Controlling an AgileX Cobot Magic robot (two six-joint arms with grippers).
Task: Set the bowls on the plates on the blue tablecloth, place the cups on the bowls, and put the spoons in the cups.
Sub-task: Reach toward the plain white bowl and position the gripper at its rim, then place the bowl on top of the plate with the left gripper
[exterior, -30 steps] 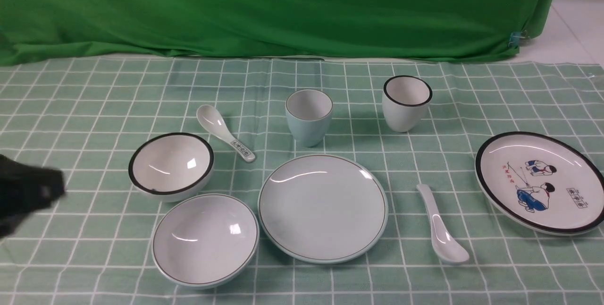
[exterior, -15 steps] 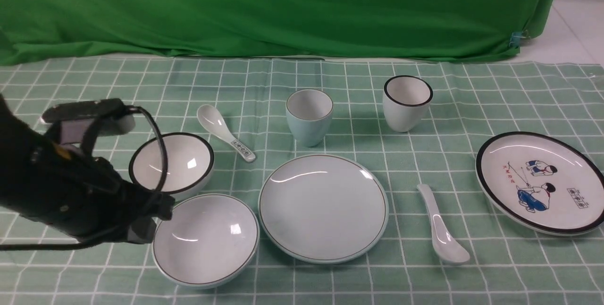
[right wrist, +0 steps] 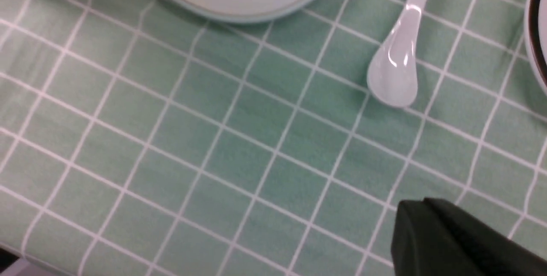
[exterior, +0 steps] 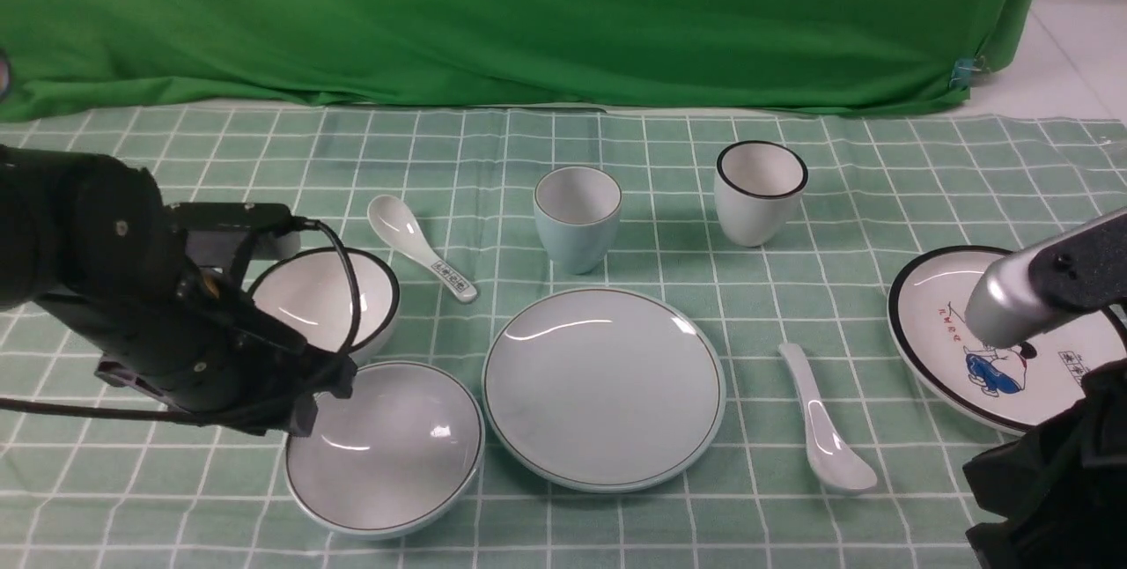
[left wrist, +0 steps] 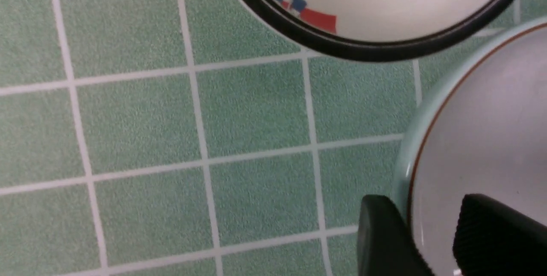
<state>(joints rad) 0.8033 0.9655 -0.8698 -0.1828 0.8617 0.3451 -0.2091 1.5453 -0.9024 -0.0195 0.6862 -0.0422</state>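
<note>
1. My left pincer (left wrist: 427, 209) is down at the pale blue bowl (exterior: 385, 450), jaws parted astride the rim, one outside the wall and one inside, not closed on it
2. Just beyond that pincer sits the black-rimmed white bowl (exterior: 321, 305), close beside the blue one with a thin strip of cloth showing between them
3. The pale blue plate (exterior: 603, 388) lies on the far side of the blue bowl from my left pincer, just beside the bowl
4. My right pincer (right wrist: 421, 218) hangs high over the blue tablecloth (exterior: 669, 534), shut and holding nothing
5. The plain spoon (right wrist: 395, 66) lies just ahead of the right pincer, scoop end toward it and handle pointing away, between the pincer and the pale blue plate
6. The cartoon plate (exterior: 924, 322) lies near the right pincer, partly under my right arm (exterior: 1012, 305)
7. The pale blue cup (exterior: 577, 221) and the white cup (exterior: 759, 195) stand upright well beyond both pincers, and the printed spoon (exterior: 418, 247) rests past the black-rimmed bowl from my left pincer
</note>
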